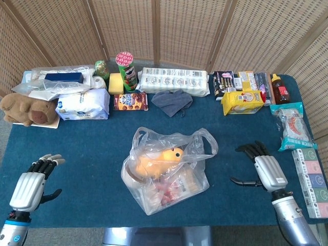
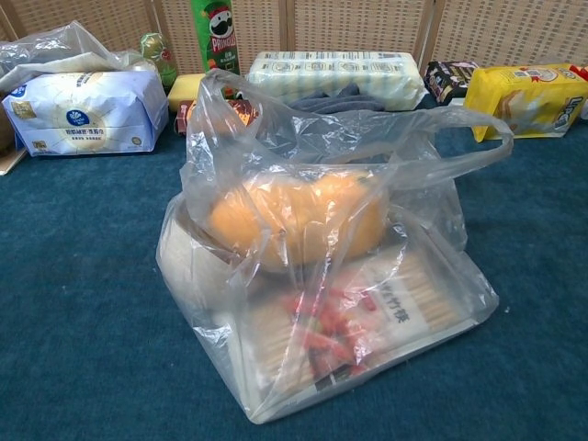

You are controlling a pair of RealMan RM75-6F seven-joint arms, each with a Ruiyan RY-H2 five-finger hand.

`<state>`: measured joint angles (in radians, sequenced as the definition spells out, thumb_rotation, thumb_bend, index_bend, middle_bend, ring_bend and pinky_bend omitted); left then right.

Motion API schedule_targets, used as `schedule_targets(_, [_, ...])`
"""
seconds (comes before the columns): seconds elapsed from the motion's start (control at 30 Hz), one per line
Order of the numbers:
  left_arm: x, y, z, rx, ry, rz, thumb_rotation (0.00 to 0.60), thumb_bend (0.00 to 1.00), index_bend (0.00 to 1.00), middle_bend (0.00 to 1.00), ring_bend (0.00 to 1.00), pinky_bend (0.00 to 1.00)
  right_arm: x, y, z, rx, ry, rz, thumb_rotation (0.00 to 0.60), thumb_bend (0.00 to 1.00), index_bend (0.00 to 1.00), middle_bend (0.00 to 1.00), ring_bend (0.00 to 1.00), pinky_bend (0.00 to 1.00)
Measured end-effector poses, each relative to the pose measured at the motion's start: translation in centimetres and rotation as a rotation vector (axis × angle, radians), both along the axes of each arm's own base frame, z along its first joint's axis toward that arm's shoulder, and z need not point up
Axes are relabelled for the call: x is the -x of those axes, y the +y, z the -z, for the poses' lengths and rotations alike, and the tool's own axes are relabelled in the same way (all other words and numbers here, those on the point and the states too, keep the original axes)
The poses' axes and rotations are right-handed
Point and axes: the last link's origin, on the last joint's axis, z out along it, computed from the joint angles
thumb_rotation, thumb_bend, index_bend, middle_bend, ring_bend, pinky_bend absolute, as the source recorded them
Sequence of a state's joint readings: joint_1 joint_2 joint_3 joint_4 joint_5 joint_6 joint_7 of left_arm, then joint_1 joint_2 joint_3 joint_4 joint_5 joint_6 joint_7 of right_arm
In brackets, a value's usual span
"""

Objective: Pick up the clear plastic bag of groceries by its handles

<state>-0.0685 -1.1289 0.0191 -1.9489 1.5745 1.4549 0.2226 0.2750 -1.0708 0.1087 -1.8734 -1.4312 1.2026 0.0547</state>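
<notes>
The clear plastic bag (image 1: 166, 171) sits in the middle of the blue table, holding an orange plush toy (image 1: 156, 161) and flat packets. Its two handles (image 1: 205, 139) stand up loosely at the far side; the chest view shows the bag (image 2: 322, 266) close up, with one handle loop (image 2: 469, 138) at the right. My right hand (image 1: 264, 171) hovers open over the table to the right of the bag, apart from it. At the front left corner my left hand (image 1: 31, 187) is open, far from the bag. Neither hand shows in the chest view.
Along the back stand a Pringles can (image 1: 125, 69), a white tissue pack (image 1: 82, 105), a long white package (image 1: 174, 81), a grey cloth (image 1: 171, 101) and a yellow bag (image 1: 242, 101). A brown plush (image 1: 25, 110) lies far left. Boxes and packets (image 1: 294, 128) line the right edge.
</notes>
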Motion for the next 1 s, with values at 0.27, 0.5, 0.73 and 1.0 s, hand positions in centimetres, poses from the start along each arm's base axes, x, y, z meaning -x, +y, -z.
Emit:
schedule_targets(0.27, [-0.2, 0.9, -0.1, -0.006, 0.011, 0.008, 0.6, 0.12, 0.23, 0.22, 0.14, 0.21, -0.1, -2.4, 1.2, -0.067, 0.077, 0.033, 0.323, 0.07, 0.19, 0.17, 0.08, 0.0])
schedule_targets(0.5, [-0.6, 1.8, -1.3, -0.04, 0.026, 0.033, 0.6, 0.12, 0.23, 0.22, 0.14, 0.21, -0.8, -3.8, 2.2, -0.13, 0.125, 0.019, 0.326, 0.06, 0.19, 0.17, 0.08, 0.0])
schedule_targets(0.73, [-1.2, 2.6, -1.7, -0.038, 0.026, 0.054, 0.6, 0.12, 0.23, 0.22, 0.14, 0.21, -2.4, -4.8, 3.2, -0.197, 0.163, -0.013, 0.328, 0.07, 0.2, 0.19, 0.08, 0.0])
schedule_targets(1.0, [-1.3, 3.0, -1.5, -0.034, 0.025, 0.054, 0.6, 0.12, 0.23, 0.22, 0.14, 0.21, -5.1, -5.3, 4.6, -0.296, 0.108, -0.05, 0.326, 0.07, 0.21, 0.19, 0.08, 0.0])
